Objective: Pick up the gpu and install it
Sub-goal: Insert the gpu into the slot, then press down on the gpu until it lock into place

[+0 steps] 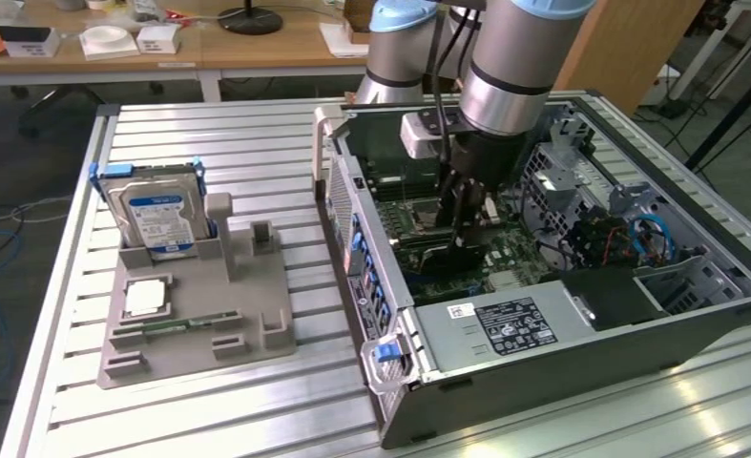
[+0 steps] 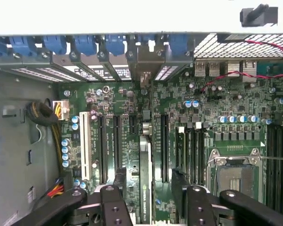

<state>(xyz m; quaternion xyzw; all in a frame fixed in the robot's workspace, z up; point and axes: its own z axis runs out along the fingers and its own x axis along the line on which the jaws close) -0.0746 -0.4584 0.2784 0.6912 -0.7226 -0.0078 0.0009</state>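
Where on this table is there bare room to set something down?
Free: the slatted table behind the grey tray, and the strip in front of the tray and the computer case. The narrow gap between tray and case would pass a hand. Crowded: inside the case, where the open fingers straddle the upright card standing on the green board.

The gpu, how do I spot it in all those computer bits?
Look inside the open computer case, at the green motherboard. The gpu stands on its edge in a slot, between the black fingers of the open gripper. Unlike the empty slots beside it, it is a thin upright card.
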